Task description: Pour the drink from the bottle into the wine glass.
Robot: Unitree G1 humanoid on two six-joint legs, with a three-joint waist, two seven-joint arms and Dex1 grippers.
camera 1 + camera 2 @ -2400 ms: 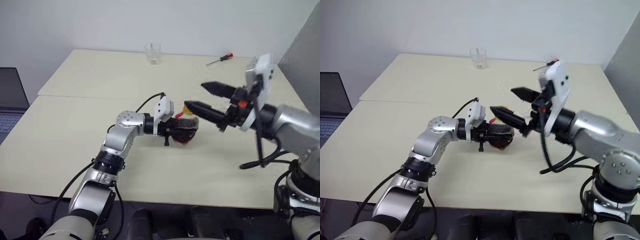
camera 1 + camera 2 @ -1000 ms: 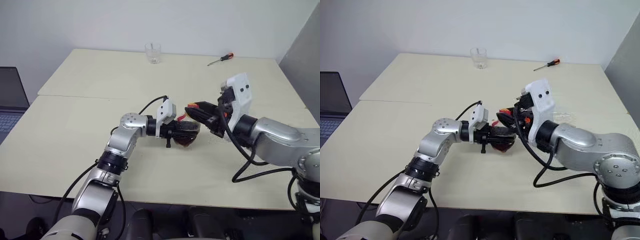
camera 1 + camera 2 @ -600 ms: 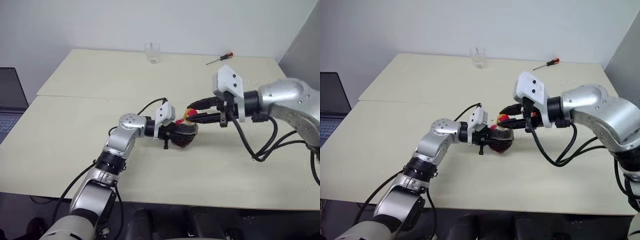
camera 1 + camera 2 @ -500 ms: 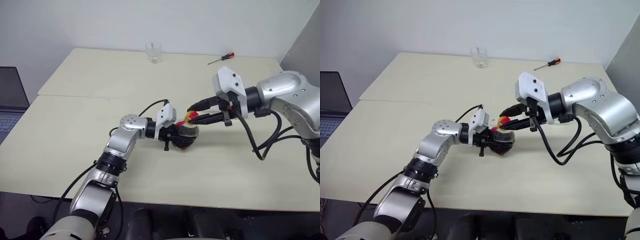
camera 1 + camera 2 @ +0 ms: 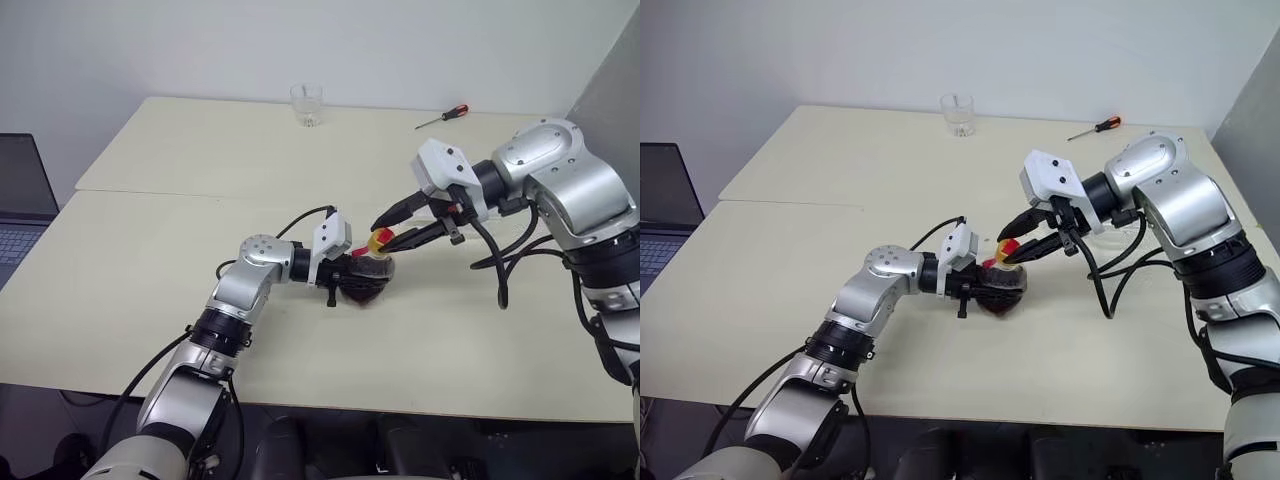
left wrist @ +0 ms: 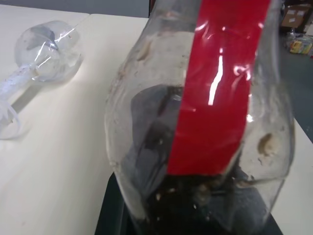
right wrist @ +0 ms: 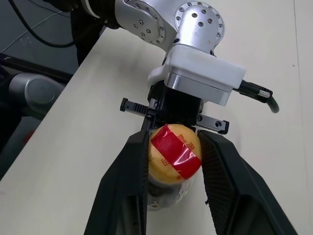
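My left hand (image 5: pixel 345 266) is clamped on the bottle (image 5: pixel 366 273), low over the desk (image 5: pixel 150 250) at centre; my right hand (image 7: pixel 174 156) straddles the cap (image 7: pixel 175 152), fingers apart; uncapping looks the step in hand; next, open and turn back for another twist; the wine glass (image 6: pixel 46 49) lies toppled nearby, needing righting.

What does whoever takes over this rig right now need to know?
Left gripper: shut on the bottle, held over the table.
Right gripper: fingers on either side of the cap, not visibly clamped.
Wine glass: lying on its side on the table, empty.
Done: bottle picked up.
Left: remove the cap, stand the glass up, pour the drink.
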